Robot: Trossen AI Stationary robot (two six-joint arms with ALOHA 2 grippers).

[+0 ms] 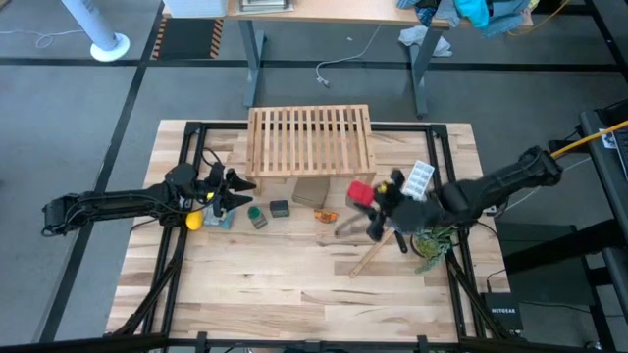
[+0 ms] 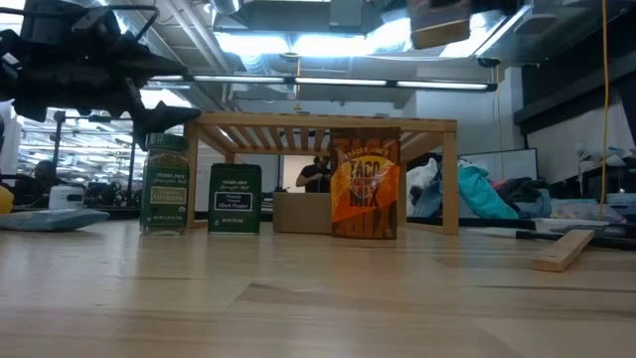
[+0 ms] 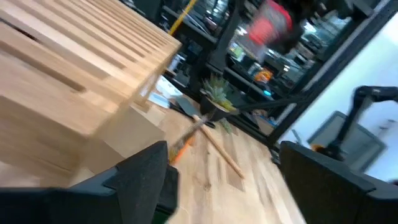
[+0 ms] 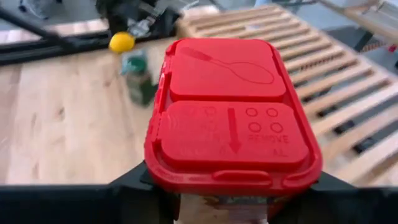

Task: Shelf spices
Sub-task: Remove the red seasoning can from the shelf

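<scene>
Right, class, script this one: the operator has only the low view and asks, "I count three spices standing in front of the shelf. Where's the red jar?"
Observer: The right gripper holds the red jar by its sides, lifted near the front corner of the shelf on the robot's right.
Operator: Anything on the slats?
Observer: No, the high view shows nothing standing on the slatted top.
Operator: And the left gripper?
Observer: The left gripper hovers open, holding nothing, next to the green jar.
</scene>
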